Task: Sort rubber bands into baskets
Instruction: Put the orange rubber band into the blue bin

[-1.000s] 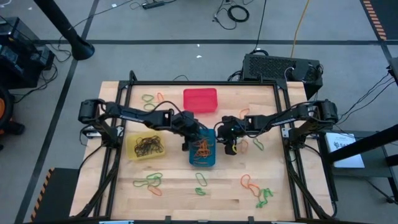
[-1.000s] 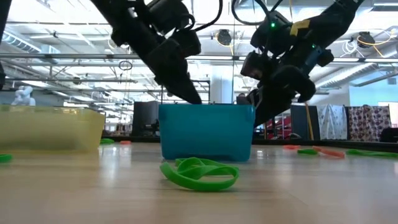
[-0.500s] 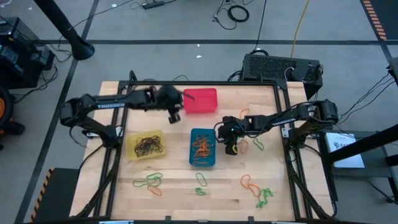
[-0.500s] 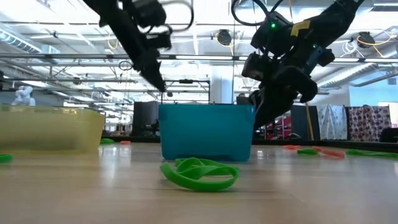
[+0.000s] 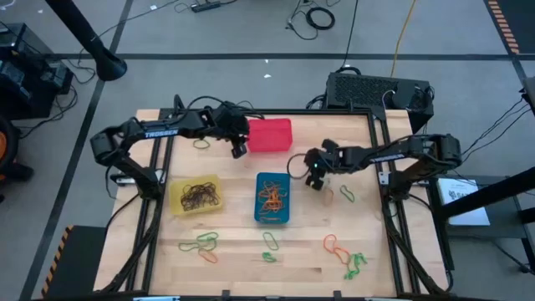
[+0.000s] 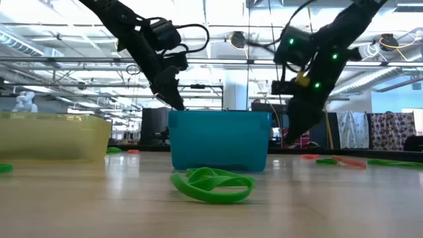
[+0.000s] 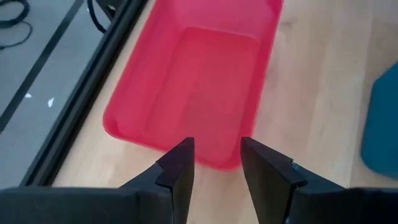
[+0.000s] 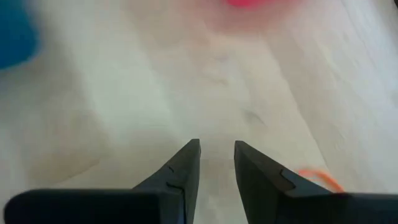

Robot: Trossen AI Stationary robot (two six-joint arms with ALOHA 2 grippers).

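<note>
Since the earlier frames, the left gripper (image 5: 239,149) has withdrawn from the blue basket (image 5: 272,198) to the upper centre of the high view, just left of the red basket (image 5: 269,135); the right gripper (image 5: 316,179) has drawn back slightly to the right of the blue basket. Both sets of fingers stand apart with nothing between them, as both wrist views confirm. Partly hidden: in the low view the blue basket (image 6: 219,140) blocks the table behind it, the yellow basket (image 6: 53,135) is cut off at the left edge, and the red basket cannot be made out. The right wrist view is blurred; only an orange rubber band (image 8: 318,178) shows beside the fingers. The red basket (image 7: 199,87) appears empty in the left wrist view. Count: three baskets, namely red, blue and yellow (image 5: 197,194). Orange bands (image 5: 271,199) lie in the blue basket at centre and dark bands (image 5: 198,196) in the yellow one at left. Loose green and orange bands (image 5: 201,244) remain scattered along the lower and upper table (image 5: 251,263); exact numbers cannot be told.
</note>
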